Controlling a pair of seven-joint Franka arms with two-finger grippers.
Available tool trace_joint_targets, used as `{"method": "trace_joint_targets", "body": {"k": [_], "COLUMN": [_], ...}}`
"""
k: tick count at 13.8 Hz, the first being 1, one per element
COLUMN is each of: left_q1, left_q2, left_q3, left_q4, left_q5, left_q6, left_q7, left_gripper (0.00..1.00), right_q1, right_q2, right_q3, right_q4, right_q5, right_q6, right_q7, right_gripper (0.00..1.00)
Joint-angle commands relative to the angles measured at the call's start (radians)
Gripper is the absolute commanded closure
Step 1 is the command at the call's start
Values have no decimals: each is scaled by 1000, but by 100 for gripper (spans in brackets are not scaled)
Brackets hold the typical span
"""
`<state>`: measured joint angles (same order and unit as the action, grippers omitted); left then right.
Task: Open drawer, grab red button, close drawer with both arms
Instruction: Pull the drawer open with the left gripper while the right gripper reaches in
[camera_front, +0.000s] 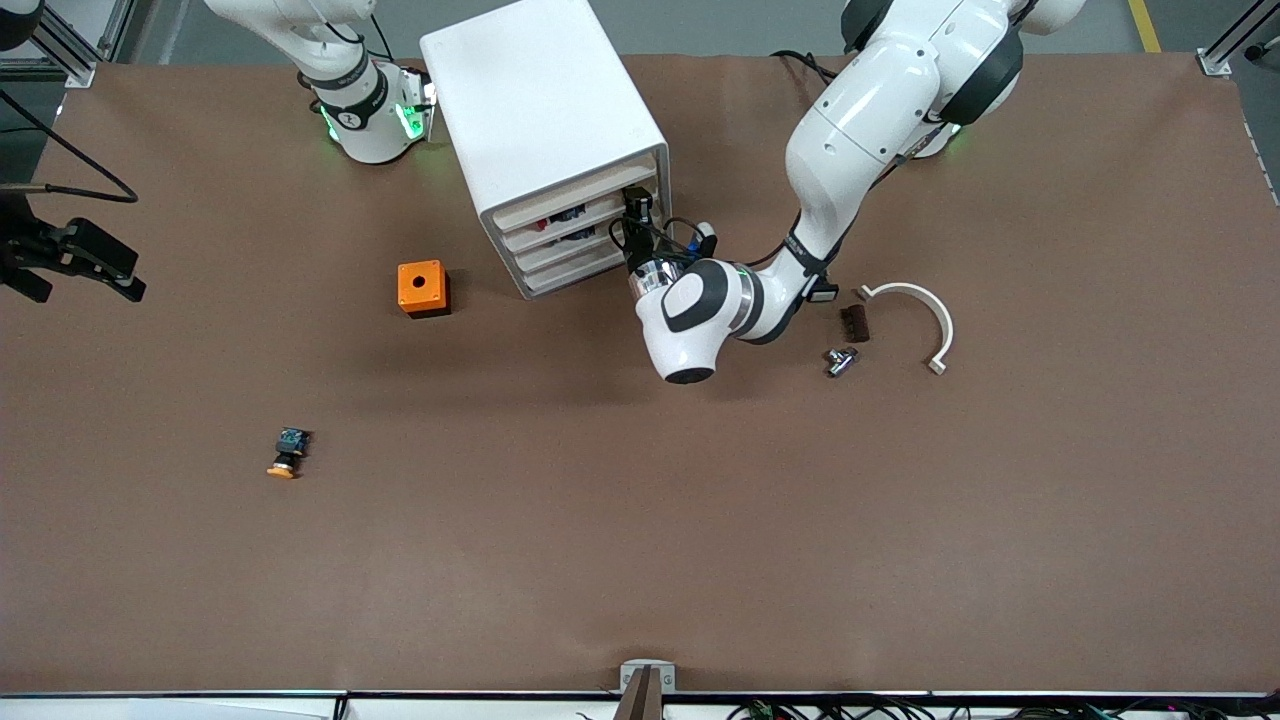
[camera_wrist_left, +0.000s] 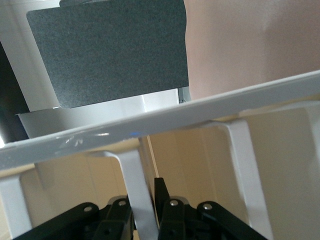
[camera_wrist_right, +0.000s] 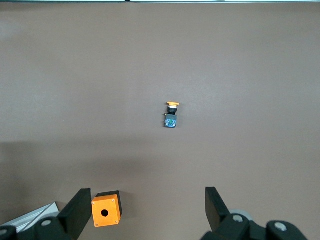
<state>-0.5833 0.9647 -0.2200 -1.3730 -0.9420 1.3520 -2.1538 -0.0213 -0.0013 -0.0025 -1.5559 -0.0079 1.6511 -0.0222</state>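
Observation:
The white cabinet (camera_front: 540, 110) stands near the arms' bases, its four drawers facing the front camera. My left gripper (camera_front: 638, 215) is at the second drawer from the top, at the end toward the left arm. In the left wrist view my left gripper (camera_wrist_left: 145, 202) is shut on a white upright bar of the drawer's cream front (camera_wrist_left: 280, 165). A bit of red and black (camera_front: 548, 222) shows in the gap under the top strip; I cannot tell whether it is the button. My right gripper (camera_wrist_right: 147, 197) is open and empty, high over the table, at the left edge of the front view.
An orange cube with a hole (camera_front: 422, 288) (camera_wrist_right: 105, 212) lies beside the cabinet toward the right arm's end. An orange-capped button (camera_front: 287, 455) (camera_wrist_right: 171, 114) lies nearer the front camera. A white curved piece (camera_front: 925, 310), a dark block (camera_front: 855, 323) and a metal fitting (camera_front: 841, 359) lie toward the left arm's end.

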Motion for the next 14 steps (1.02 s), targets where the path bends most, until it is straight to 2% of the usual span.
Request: {"method": "trace_joint_targets", "body": {"k": [1,8,12,14], "left_q1": [13,97,141,174], "left_q2": [11,11,11,9], "left_q3": [4,4,4,2], "left_q4": [23,23,25,25], "left_q5": [-24,-41,-63,-64], "left_q6": [19,64,76,82], "left_q7": [-23,-31,-32,-32], "left_gripper": [85,85,84,83], "right_q1": [4,4,43,52], "right_q2": [-19,-16,32,66], "right_q3": [-1,-2,1,-1], "right_q4": [-13,-7,0,5], "right_q5": [-18,-6,-3,28], "right_q6": [4,6,6,10], "right_q7": [-4,4,13,42], "right_gripper": [0,0,0,0]}}
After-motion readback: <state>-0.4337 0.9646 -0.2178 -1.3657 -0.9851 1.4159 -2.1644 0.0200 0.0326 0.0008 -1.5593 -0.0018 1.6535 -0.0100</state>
